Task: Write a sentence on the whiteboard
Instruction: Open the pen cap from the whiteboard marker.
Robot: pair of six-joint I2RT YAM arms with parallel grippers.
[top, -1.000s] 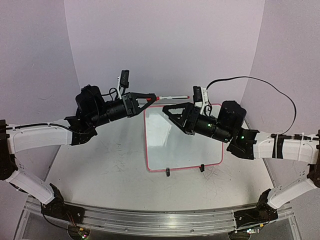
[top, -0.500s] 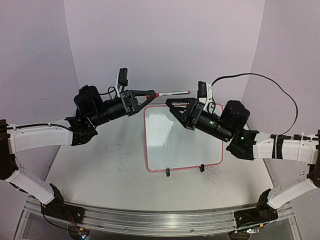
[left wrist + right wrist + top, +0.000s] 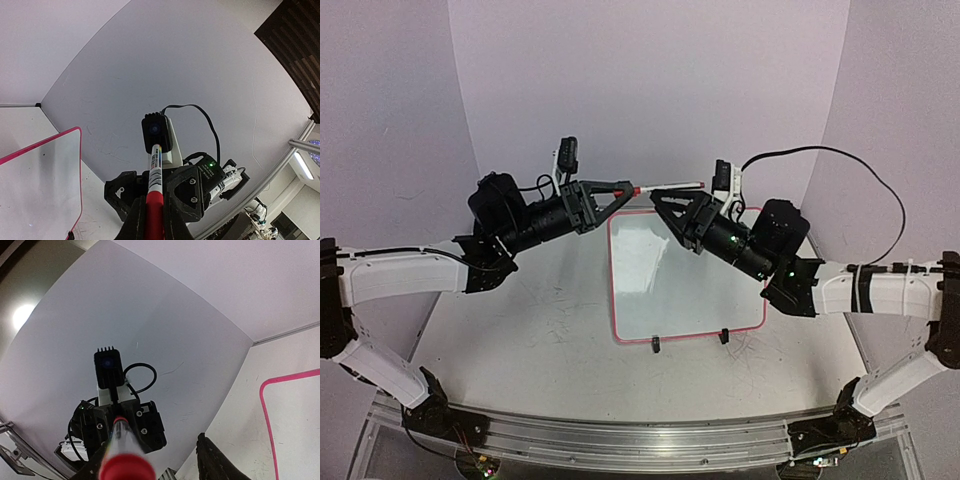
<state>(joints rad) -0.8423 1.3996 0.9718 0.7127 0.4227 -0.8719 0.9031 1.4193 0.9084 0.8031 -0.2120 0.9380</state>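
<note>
The whiteboard [image 3: 660, 290], white with a pink-red rim, lies on the table between the arms; no sentence shows on it. My left gripper [image 3: 623, 190] hovers over the board's far left corner, shut on the red end of a marker [image 3: 670, 186] whose white barrel points right. My right gripper [image 3: 663, 200] faces it, its jaws around the marker's free end. In the right wrist view the marker [image 3: 120, 440] lies by the left finger, and a wide gap separates it from the right finger [image 3: 215, 462]. The left wrist view shows the marker [image 3: 155, 170] clamped.
The board's black stand feet [image 3: 656, 346] sit at its near edge. Curved white walls enclose the table on the left, back and right. A black cable [image 3: 860, 170] loops above the right arm. An aluminium rail [image 3: 640, 435] runs along the near edge.
My right gripper rose and moved left until its jaws came around the marker's free end, and they have narrowed. My left gripper still holds the marker, lifted slightly.
</note>
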